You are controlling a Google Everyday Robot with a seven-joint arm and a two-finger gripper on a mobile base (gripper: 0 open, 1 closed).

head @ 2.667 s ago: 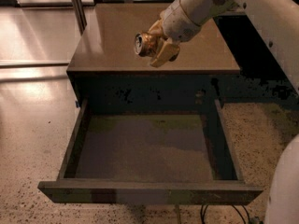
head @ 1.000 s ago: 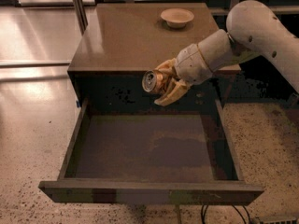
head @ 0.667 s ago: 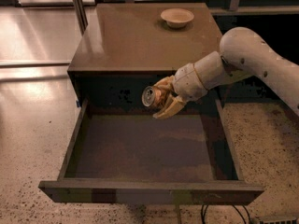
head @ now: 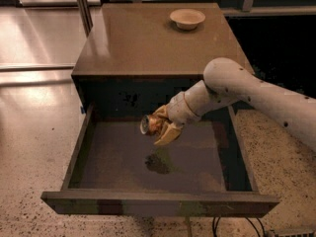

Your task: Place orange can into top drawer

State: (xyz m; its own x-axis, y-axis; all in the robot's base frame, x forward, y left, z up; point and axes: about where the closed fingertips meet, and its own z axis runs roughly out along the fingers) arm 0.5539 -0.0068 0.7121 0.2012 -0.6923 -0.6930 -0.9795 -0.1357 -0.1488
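Observation:
The top drawer is pulled wide open below the square-topped cabinet. My gripper reaches in from the right on a white arm and is shut on the orange can. The can lies on its side, with its silver round end facing left. It hangs a little above the middle of the drawer floor and casts a dark shadow on the floor below it. The yellowish fingers wrap the can's right side.
A pale shallow bowl sits on the cabinet top at the back right. The drawer's side walls flank the gripper. A speckled floor surrounds the cabinet, and cables lie on it at the front right.
The gripper has carried the can from above the cabinet top, forward and down over the front edge, into the open drawer's space.

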